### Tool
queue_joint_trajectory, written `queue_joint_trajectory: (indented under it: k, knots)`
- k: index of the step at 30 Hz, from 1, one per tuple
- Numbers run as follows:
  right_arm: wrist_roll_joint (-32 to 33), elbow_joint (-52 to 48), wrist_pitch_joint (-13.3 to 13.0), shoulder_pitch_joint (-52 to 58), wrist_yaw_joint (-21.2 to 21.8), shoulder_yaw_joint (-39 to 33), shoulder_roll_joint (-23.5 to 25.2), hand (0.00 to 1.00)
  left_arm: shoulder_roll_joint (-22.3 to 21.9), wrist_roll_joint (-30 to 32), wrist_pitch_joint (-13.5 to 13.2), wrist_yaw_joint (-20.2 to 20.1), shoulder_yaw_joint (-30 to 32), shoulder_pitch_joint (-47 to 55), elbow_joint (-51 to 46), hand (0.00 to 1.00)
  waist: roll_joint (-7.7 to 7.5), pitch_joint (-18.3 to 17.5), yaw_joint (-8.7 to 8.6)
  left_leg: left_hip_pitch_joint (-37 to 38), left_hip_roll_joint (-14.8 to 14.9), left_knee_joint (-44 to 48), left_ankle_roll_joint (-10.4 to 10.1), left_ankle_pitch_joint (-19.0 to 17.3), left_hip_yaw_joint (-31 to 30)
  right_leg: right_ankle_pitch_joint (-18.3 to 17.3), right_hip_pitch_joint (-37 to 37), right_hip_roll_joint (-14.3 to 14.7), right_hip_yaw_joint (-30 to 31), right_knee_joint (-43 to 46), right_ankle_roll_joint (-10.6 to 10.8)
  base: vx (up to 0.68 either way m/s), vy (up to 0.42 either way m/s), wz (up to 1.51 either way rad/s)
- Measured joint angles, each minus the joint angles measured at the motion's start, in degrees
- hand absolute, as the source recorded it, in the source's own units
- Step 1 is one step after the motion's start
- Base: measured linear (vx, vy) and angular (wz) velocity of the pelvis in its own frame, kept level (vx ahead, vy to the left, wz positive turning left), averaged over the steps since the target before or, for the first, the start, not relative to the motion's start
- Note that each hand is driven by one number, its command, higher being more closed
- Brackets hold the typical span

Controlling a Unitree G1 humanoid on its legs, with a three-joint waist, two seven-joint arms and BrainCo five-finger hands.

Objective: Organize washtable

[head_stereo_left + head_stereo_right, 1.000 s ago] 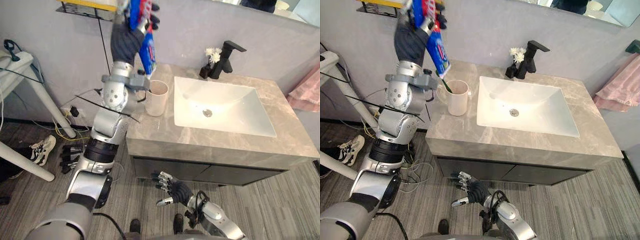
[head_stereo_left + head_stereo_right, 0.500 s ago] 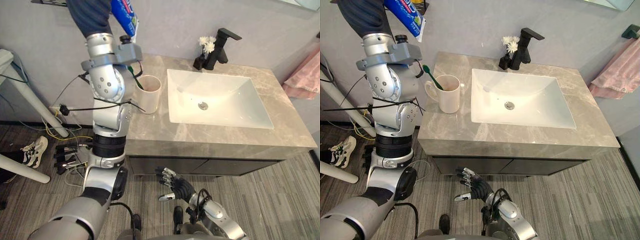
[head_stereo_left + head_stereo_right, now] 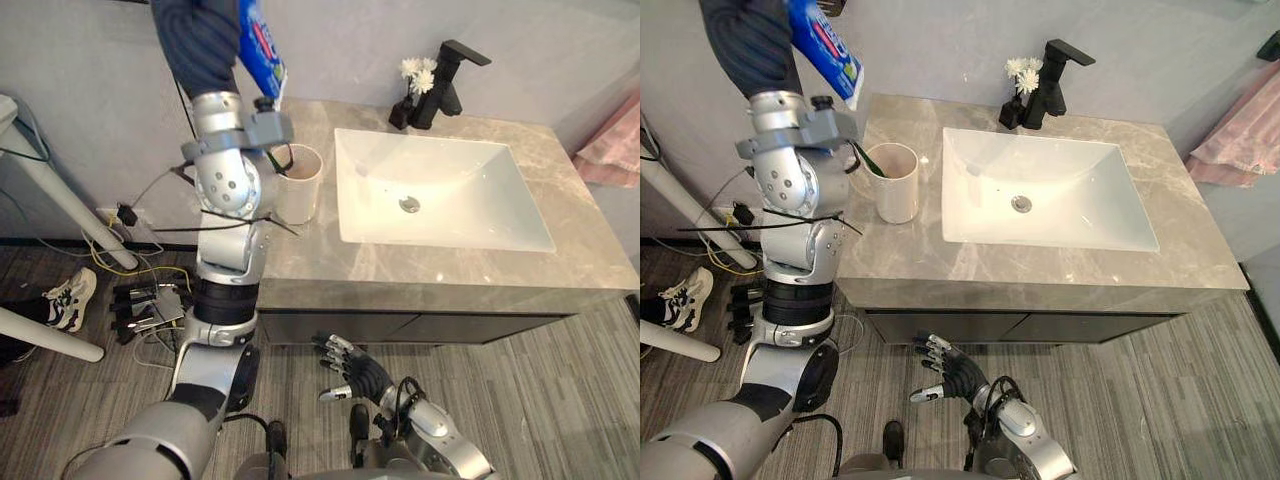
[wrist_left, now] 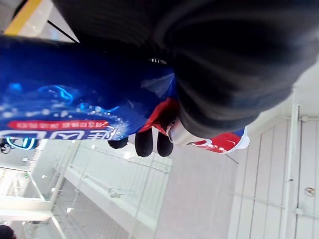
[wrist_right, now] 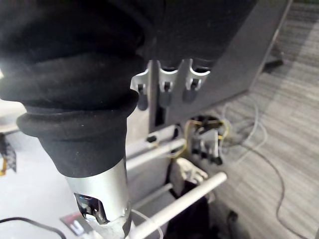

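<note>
The left hand (image 3: 212, 45), tight round the toothpaste (image 3: 262, 52), still holds it above the cup (image 3: 300, 188) at the left edge of the surface (image 3: 420, 272). The right hand (image 3: 352, 372) has its fingers apart.

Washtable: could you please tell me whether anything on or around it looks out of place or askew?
Nothing is spilled or damaged. The toothpaste tube is off the washtable, gripped in the left hand above the cup, where a green toothbrush leans tilted. The right hand hangs open below the washtable.
</note>
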Motion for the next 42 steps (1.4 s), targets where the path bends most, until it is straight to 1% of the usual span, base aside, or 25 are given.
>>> queue_joint_trajectory:
  k: [2,3,9,11,13,16,17,25,29,32,37,40,42]
  knots:
    - [0.02,-0.03,0.00,0.37,0.02,0.13,-0.54,0.00,-0.73,0.00,0.13,-0.05,-0.53,0.98,1.40,1.00,0.14,0.09,0.07,-0.07,0.04,0.00,-0.01,-0.04,-0.09,0.05,-0.02,0.03,-0.12,0.00,0.07,0.00,0.000,0.00]
    - [0.03,-0.07,0.00,0.43,0.03,0.15,-0.92,0.00,-0.73,0.01,0.35,-0.42,-0.97,1.57,1.70,1.00,0.32,0.21,0.04,-0.08,0.08,0.00,0.02,-0.08,-0.10,0.31,-0.04,0.05,-0.22,0.00,0.45,0.00,0.000,0.00]
    - [0.10,-1.94,0.00,0.97,0.04,0.23,-2.49,0.00,-2.00,0.47,0.94,-1.51,-3.13,3.05,1.74,1.00,1.62,1.07,-0.07,-0.18,0.65,-0.05,0.42,-0.36,-0.07,1.49,-0.12,0.16,-1.41,-0.03,1.46,0.00,0.000,0.00]
    - [0.12,-2.20,-0.15,0.90,0.04,0.55,-2.65,0.00,-2.13,1.07,0.97,-2.38,-3.60,4.27,1.88,1.00,1.72,1.11,-0.11,-0.53,0.97,-0.02,0.22,-0.59,-0.18,2.47,-0.25,0.45,-1.30,-0.75,0.91,0.00,0.000,0.00]
    - [0.12,-2.20,-0.46,0.75,0.03,0.81,-3.00,0.00,-2.68,2.27,1.28,-2.85,-4.62,4.72,3.50,1.00,1.72,1.11,0.05,-1.32,1.04,0.00,0.13,-0.52,-0.31,3.66,-0.55,0.56,-1.27,-1.85,0.90,0.00,0.000,0.00]
    - [0.12,-2.19,-0.45,0.79,0.00,0.95,-3.25,0.00,-2.64,2.75,2.05,-3.41,-5.23,5.72,4.28,1.00,1.72,1.11,0.10,-1.67,1.00,0.02,0.14,-0.47,-0.30,3.87,-0.78,0.55,-1.26,-2.23,0.85,0.00,0.000,0.00]
    - [0.12,-2.19,-0.46,0.82,0.00,1.02,-3.29,0.00,-2.77,3.01,2.11,-3.40,-5.25,6.38,4.28,1.00,1.72,1.11,0.03,-1.66,1.00,0.03,0.43,-0.29,-0.30,3.87,-0.78,0.56,-1.23,-2.26,0.85,0.00,0.000,0.00]
    - [0.13,-2.19,-0.46,0.89,-0.07,1.93,-4.18,0.00,-2.75,4.37,2.23,-3.39,-5.86,6.76,4.98,1.00,1.70,1.10,0.11,-1.78,0.65,0.36,0.63,-0.47,-0.23,3.97,-0.29,0.24,-1.02,-3.29,0.98,0.00,0.001,0.00]
    - [0.13,-2.19,-0.49,0.92,-0.84,2.36,-4.22,0.00,-2.76,4.41,2.25,-3.38,-5.80,6.99,5.75,1.00,1.70,1.11,0.19,-2.63,0.85,4.06,0.60,-2.53,-0.01,3.97,0.50,0.21,-0.33,-3.32,0.98,-0.01,0.000,-0.03]
    - [0.13,-2.19,-0.51,0.98,-0.92,2.43,-4.31,0.00,-2.74,4.42,2.25,-3.38,-5.75,7.02,5.78,1.00,1.69,1.11,0.20,-2.99,0.85,4.48,0.29,-2.93,0.10,3.97,0.26,0.18,0.08,-3.31,0.99,-0.03,-0.011,-0.03]
    - [0.13,-2.18,-0.51,1.80,-0.92,2.43,-4.35,0.00,-2.70,4.41,2.25,-3.37,-5.65,7.02,6.21,1.00,1.67,1.12,0.16,-3.10,1.13,4.39,0.13,-2.96,0.09,4.00,0.02,0.43,0.18,-3.21,1.02,-0.03,-0.023,-0.01]
    - [0.15,-2.11,-0.51,2.08,-0.91,2.49,-4.36,0.00,-2.67,4.38,2.25,-3.37,-5.65,7.01,6.21,1.00,1.67,1.13,-0.01,-3.11,1.77,4.24,0.02,-2.89,0.08,4.85,-0.13,0.91,0.28,-3.22,1.58,0.00,0.000,0.00]
    - [0.16,-2.11,-0.63,2.07,-0.91,2.47,-4.41,0.00,-2.60,4.37,2.25,-3.37,-5.64,7.00,6.21,1.00,1.60,1.16,-0.02,-3.11,2.14,4.18,-0.24,-2.73,-0.08,5.19,-0.15,1.05,0.23,-3.21,1.18,0.00,0.000,0.00]
